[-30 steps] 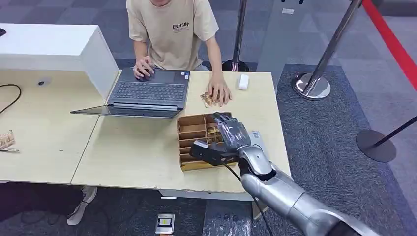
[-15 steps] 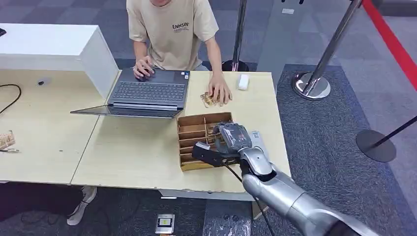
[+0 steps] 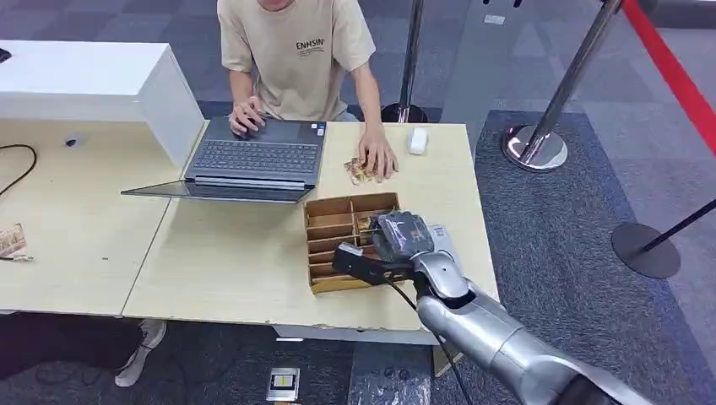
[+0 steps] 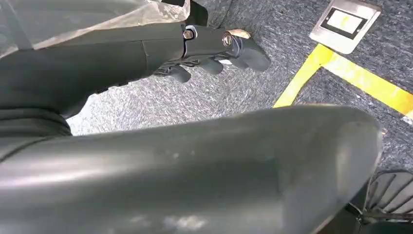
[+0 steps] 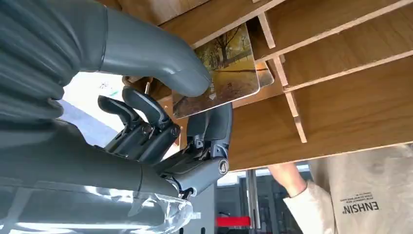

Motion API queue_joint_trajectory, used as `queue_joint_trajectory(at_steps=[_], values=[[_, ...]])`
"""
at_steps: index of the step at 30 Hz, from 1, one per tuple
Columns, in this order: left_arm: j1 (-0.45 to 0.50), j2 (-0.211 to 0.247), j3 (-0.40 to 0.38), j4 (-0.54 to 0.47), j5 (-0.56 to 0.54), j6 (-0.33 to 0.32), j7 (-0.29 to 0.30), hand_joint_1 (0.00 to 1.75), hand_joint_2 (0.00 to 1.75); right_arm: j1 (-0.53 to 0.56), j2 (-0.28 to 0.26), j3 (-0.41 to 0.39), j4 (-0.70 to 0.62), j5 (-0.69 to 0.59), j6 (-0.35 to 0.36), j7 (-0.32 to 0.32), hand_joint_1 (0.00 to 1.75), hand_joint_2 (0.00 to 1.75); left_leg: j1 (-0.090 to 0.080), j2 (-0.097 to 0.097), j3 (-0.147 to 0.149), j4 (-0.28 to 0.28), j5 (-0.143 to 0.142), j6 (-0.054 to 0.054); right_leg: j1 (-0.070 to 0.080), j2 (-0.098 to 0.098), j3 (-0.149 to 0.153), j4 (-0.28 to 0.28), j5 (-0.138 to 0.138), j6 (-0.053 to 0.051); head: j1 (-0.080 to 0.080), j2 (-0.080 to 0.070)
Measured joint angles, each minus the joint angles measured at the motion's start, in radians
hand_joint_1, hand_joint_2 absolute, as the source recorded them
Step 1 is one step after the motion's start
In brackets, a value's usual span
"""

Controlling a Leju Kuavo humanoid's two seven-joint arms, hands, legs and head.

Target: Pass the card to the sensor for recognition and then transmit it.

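— Where is the card?

— In the right hand [image 5: 160, 122], over the wooden box [image 3: 333, 226] at the near right of the tabletop [image 3: 228, 270]. The right wrist view has the card [image 5: 221, 73] pinched between the grey thumb on its picture face and the dark fingers [image 5: 146, 109] beneath — an autumn scene of trees, its far edge lying just inside one of the box's slots, with a second card under it.

— Any writing to read?

— The seated person [image 3: 295, 51] wears a beige T-shirt printed "ENHSIN", with smaller lines under it too fine to read. One of the person's hands rests on the open laptop [image 3: 253, 156], the other on a small heap of cards [image 3: 359, 171] beside it. A small white device [image 3: 417, 139] sits near the far edge of the tabletop, unlabelled as far as can be seen.

— And the left hand?

— The left hand [image 4: 214, 48] hangs over grey carpet with a yellow floor line, fingers curled loosely and apart, holding nothing.
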Motion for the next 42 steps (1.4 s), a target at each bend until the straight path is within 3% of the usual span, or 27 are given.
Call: queue_joint_trajectory(at_steps=[6, 10, 12, 14, 17, 20, 22, 24, 27, 35, 38, 42], values=[[0.000, 0.000, 0.000, 0.000, 0.002, 0.001, -0.002, 0.00, 0.00, 0.001, 0.000, -0.017, 0.002, -0.149, -0.010, -0.064, 1.75, 1.75, 0.000, 0.000, 0.000, 0.000, 0.000, 0.000, 0.000, 0.000, 0.000, 0.000, 0.000, 0.000, 0.000, 0.000], [0.010, 0.000, 0.000, 0.000, 0.008, 0.044, -0.039, 0.00, 0.00, 0.006, 0.002, -0.068, -0.045, -0.464, 0.029, -0.179, 1.75, 1.75, 0.000, 0.000, 0.000, 0.000, 0.000, 0.000, 0.000, 0.000, 0.000, 0.000, 0.000, 0.000, 0.000, 0.000], [0.026, 0.000, 0.000, 0.000, 0.008, 0.072, -0.068, 0.00, 0.00, 0.008, 0.000, -0.101, -0.117, -0.682, 0.101, -0.220, 1.75, 1.75, 0.000, 0.000, 0.000, 0.000, 0.000, 0.000, 0.000, 0.001, -0.001, 0.000, 0.000, 0.000, 0.000, 0.000], [0.039, 0.000, 0.000, 0.001, 0.007, 0.076, -0.078, 0.00, 0.00, 0.010, -0.005, -0.128, -0.192, -0.816, 0.160, -0.245, 1.75, 1.75, 0.000, 0.000, 0.000, 0.000, 0.000, 0.000, 0.000, 0.001, -0.001, 0.000, 0.000, 0.000, 0.000, 0.000], [0.049, 0.000, 0.000, 0.002, 0.001, 0.074, -0.079, 0.00, 0.00, 0.010, -0.018, -0.171, -0.331, -0.937, 0.209, -0.261, 1.75, 1.75, 0.000, 0.000, 0.000, 0.000, 0.000, 0.000, 0.000, 0.000, -0.001, 0.000, 0.000, 0.000, 0.000, 0.000], [0.050, 0.001, 0.000, 0.002, -0.008, 0.067, -0.079, 0.00, 0.00, -0.002, -0.029, -0.208, -0.465, -0.975, 0.233, -0.249, 1.75, 1.75, 0.000, 0.000, 0.000, 0.000, 0.000, 0.000, 0.000, 0.001, -0.001, 0.000, 0.000, 0.000, 0.000, 0.000], [0.050, 0.001, -0.001, 0.002, -0.015, 0.065, -0.079, 0.00, 0.00, -0.028, -0.037, -0.218, -0.525, -0.933, 0.233, -0.209, 1.75, 1.75, 0.000, 0.000, 0.000, 0.000, 0.000, 0.000, 0.000, 0.001, -0.001, 0.000, 0.000, 0.000, 0.000, 0.000], [0.049, 0.001, -0.003, 0.002, -0.019, 0.064, -0.077, 0.00, 0.00, -0.075, -0.042, -0.214, -0.544, -0.830, 0.218, -0.148, 1.75, 1.75, 0.000, 0.000, 0.000, 0.000, 0.000, 0.000, 0.000, 0.001, -0.001, 0.000, 0.001, 0.000, 0.000, 0.000], [0.047, 0.001, -0.006, 0.002, -0.025, 0.062, -0.076, 0.00, 0.00, -0.152, -0.039, -0.197, -0.522, -0.652, 0.169, -0.116, 1.75, 1.75, 0.000, 0.000, -0.001, 0.000, 0.001, 0.000, 0.000, 0.001, 0.000, 0.000, 0.001, 0.000, 0.000, 0.000], [0.031, -0.003, -0.010, 0.000, -0.031, 0.047, -0.074, 0.00, 0.00, -0.334, 0.017, -0.098, -0.235, -0.265, 0.021, -0.067, 1.75, 1.75, 0.000, -0.001, -0.002, 0.000, 0.002, 0.000, 0.000, -0.001, -0.001, 0.001, 0.002, 0.000, 0.001, 0.000], [0.008, -0.009, -0.017, 0.000, -0.035, -0.011, -0.041, 0.00, 0.00, -0.381, 0.036, -0.064, -0.115, -0.131, -0.037, -0.033, 1.75, 1.75, 0.000, -0.002, -0.003, 0.000, 0.002, 0.000, 0.000, -0.001, -0.001, 0.001, 0.001, 0.000, 0.000, 0.000], [-0.016, -0.018, -0.023, 0.000, -0.035, -0.023, -0.034, 0.00, 0.00, -0.431, 0.056, -0.011, 0.024, 0.064, -0.082, 0.048, 1.75, 1.75, 0.000, -0.002, -0.003, 0.000, 0.001, 0.000, 0.000, -0.001, -0.002, 0.001, 0.001, 0.000, 0.001, 0.000]])
